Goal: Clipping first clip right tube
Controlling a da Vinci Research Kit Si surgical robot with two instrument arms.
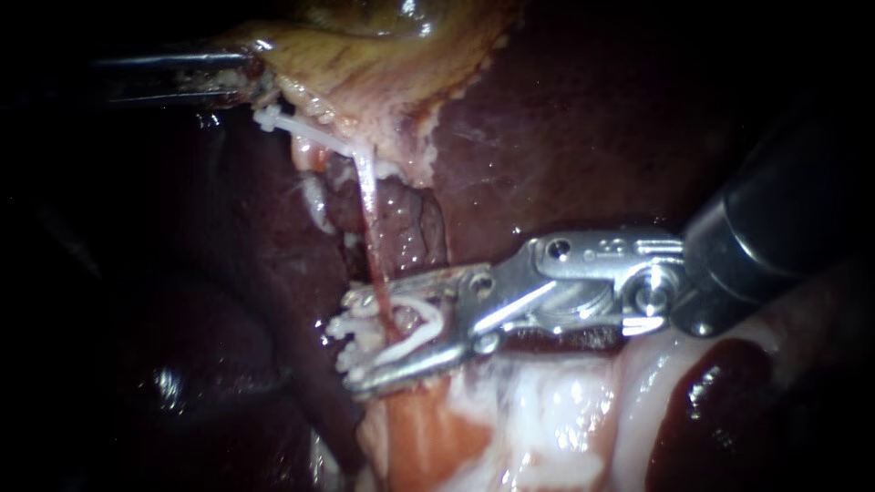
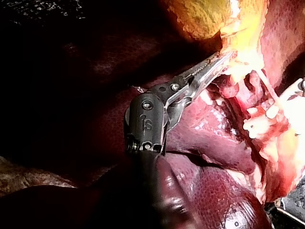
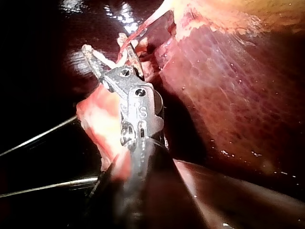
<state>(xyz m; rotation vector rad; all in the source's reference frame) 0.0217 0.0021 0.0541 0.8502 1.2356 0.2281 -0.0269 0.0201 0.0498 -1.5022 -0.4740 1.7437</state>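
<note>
No words, names or signs can be read on the liver or the other soft parts.

The only marks are on the tools. The left instrument [image 2: 218, 62] has a small pale mark on its dark round joint [image 2: 145, 123], seen in the left wrist view. The right instrument [image 3: 107, 53] has a small mark on its shiny metal joint [image 3: 139, 110], seen in the right wrist view. Both marks are tiny and cut into the metal.

In the endoscope view only the mark on the right tool can be made out.
</note>
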